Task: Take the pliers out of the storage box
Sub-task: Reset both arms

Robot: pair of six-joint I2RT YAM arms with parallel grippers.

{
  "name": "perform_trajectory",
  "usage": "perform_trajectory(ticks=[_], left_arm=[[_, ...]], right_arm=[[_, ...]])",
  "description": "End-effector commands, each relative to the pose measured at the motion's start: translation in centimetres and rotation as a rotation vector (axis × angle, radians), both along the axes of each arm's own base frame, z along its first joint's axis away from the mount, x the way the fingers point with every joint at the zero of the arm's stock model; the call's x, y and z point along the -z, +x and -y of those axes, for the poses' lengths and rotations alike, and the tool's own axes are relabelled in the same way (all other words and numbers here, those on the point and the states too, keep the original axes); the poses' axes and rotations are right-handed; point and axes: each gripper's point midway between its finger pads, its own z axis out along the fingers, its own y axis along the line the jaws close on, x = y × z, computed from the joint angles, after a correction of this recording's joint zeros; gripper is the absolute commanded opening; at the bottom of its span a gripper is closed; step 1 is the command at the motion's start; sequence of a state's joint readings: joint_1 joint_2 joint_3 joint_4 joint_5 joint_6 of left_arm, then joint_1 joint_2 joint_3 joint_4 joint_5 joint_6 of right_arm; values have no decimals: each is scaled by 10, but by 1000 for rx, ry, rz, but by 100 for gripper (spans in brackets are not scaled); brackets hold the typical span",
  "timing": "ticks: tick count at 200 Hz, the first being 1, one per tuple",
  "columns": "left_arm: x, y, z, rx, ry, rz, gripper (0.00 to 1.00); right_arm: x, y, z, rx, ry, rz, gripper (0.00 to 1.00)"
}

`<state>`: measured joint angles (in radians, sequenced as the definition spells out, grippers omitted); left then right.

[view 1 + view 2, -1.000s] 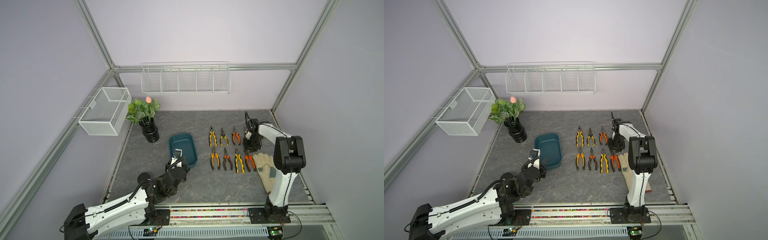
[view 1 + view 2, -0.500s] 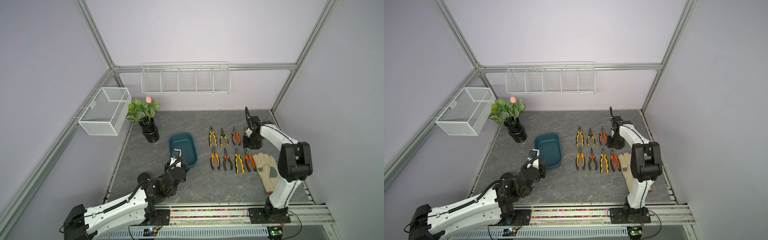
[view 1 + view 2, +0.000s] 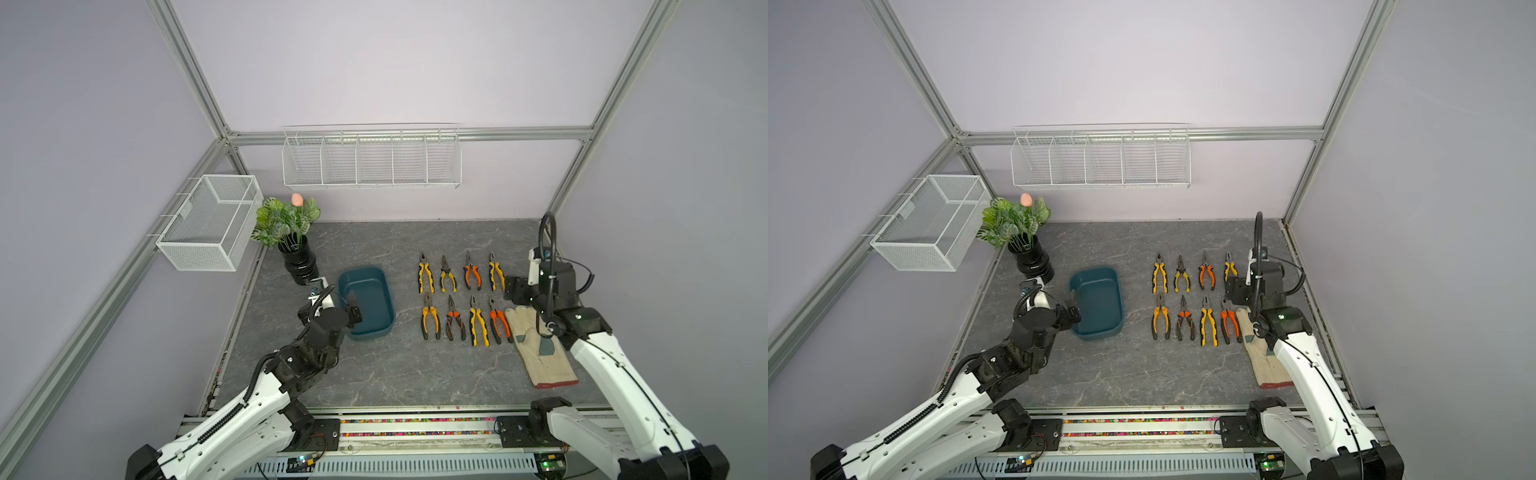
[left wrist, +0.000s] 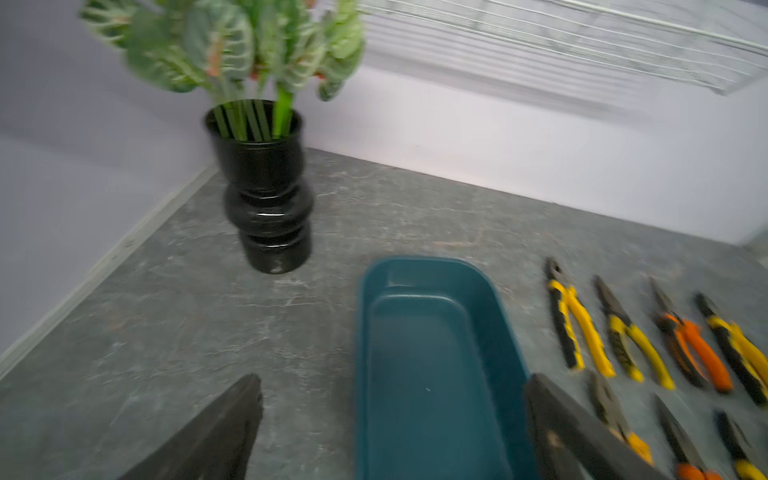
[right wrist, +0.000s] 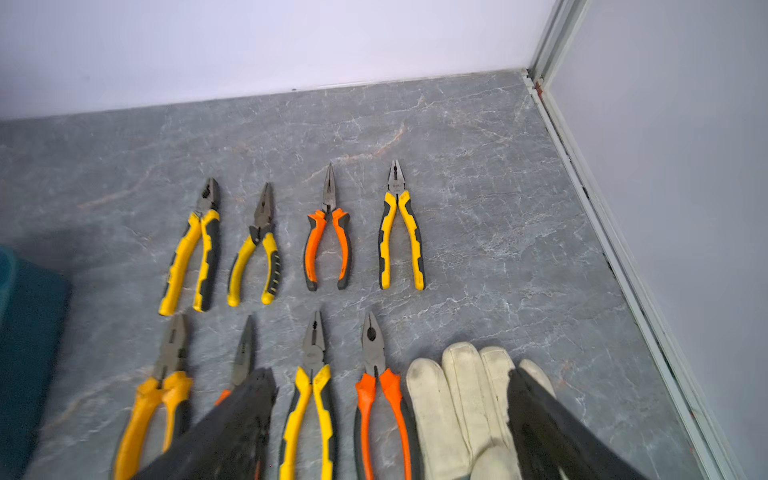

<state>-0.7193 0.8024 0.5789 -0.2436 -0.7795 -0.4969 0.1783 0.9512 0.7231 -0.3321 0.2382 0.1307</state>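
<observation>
The storage box point(image 3: 368, 305) is a dark teal tub left of centre, seen in both top views, and its inside point(image 4: 432, 357) shows bare. Several pliers point(image 3: 478, 322) with yellow or orange handles lie in two rows on the table point(image 3: 374, 374) right of the box point(image 3: 1098, 305). My left gripper point(image 3: 352, 309) hangs open over the box's near left corner, its fingers point(image 4: 232, 411) wide apart with nothing between them. My right gripper point(image 3: 509, 291) is open at the right end of the rows, above the near-row pliers point(image 5: 376, 374).
A cream work glove point(image 3: 540, 353) lies right of the pliers, under my right arm. A black vase with a green plant point(image 3: 297, 259) stands behind the box's left side. White wire baskets hang on the left wall point(image 3: 208, 222) and back wall point(image 3: 372, 160).
Both grippers have opened wider. The right arm has folded back and risen, its gripper shifting slightly right and nearer from the far row's end. The left arm has moved left and risen slightly.
</observation>
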Motion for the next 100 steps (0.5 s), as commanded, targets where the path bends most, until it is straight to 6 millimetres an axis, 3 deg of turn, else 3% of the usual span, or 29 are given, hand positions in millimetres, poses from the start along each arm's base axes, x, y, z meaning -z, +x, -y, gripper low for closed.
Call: perform_trajectory(ticks=[1, 30, 54, 66, 100], left_arm=[[6, 5, -33, -201, 24, 39, 99], [9, 17, -22, -117, 184, 155, 99], [14, 28, -18, -58, 385, 101, 99], [18, 36, -30, -100, 441, 57, 99], [48, 44, -59, -100, 335, 114, 99]], right_arm=[[-2, 7, 0, -64, -93, 163, 89], [24, 2, 0, -99, -130, 297, 89], [42, 4, 1, -95, -95, 397, 89], [59, 11, 5, -84, -114, 347, 89], [54, 35, 5, -92, -102, 427, 89]])
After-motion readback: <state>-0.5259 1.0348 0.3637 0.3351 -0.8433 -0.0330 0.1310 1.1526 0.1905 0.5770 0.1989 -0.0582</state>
